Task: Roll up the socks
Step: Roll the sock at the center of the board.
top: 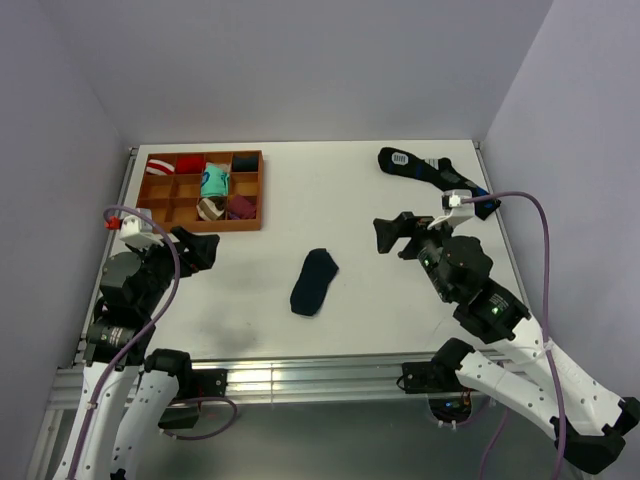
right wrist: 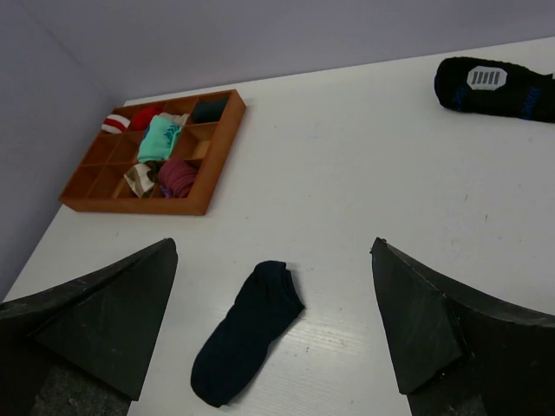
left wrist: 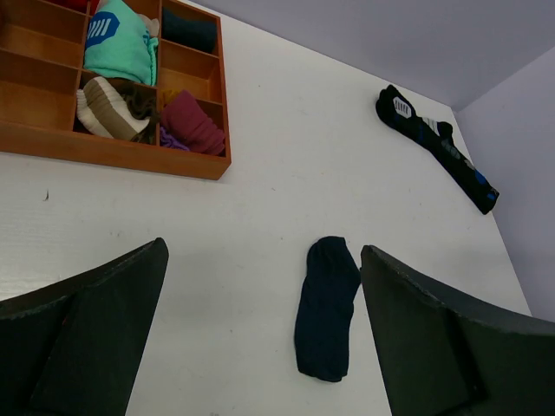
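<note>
Socks [top: 314,282] lying flat, unrolled, left pincer [top: 207,250] and right pincer [top: 388,238] both released — gripping nothing.

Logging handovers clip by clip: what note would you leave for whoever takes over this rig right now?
Left gripper: open, empty, left of the short plain dark navy fabric sock pair.
Right gripper: open, empty, right of it.
The pair lies flat and unrolled mid-table, untouched.
Done: nothing that shows.
Left: grip one end and roll the pair up.
</note>
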`<act>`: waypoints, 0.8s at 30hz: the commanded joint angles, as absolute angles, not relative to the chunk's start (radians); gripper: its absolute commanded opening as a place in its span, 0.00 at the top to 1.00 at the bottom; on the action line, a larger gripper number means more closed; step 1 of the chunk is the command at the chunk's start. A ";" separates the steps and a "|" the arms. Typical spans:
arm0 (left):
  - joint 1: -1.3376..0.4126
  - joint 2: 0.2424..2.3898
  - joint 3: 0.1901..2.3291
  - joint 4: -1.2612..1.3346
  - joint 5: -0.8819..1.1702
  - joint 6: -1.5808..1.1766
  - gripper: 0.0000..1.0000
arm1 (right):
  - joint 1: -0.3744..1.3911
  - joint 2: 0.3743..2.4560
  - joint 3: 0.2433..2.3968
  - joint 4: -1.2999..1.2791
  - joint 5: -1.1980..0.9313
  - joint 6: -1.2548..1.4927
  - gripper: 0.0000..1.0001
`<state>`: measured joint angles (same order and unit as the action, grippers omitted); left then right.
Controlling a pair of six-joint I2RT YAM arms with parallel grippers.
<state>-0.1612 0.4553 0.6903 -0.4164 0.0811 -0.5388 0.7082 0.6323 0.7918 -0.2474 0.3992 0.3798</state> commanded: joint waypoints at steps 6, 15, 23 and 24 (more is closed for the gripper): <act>-0.158 0.453 0.704 -0.405 0.074 -0.525 0.00 | 0.703 0.670 0.813 -0.250 0.405 0.350 0.00; -0.158 0.511 0.701 -0.350 0.113 -0.699 0.01 | 0.704 0.810 0.798 -0.128 0.252 0.334 0.07; -0.158 0.502 0.566 -0.212 0.132 -0.790 0.06 | 0.744 0.979 0.640 0.153 0.103 0.336 0.21; -0.161 0.503 0.534 -0.204 0.130 -0.798 0.06 | 0.776 0.994 0.623 0.176 0.113 0.333 0.22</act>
<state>-0.1612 0.5056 0.5888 -0.2916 0.1013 -0.7444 0.7300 0.9649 0.6849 0.0124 0.1497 0.3462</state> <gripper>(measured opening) 0.945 0.785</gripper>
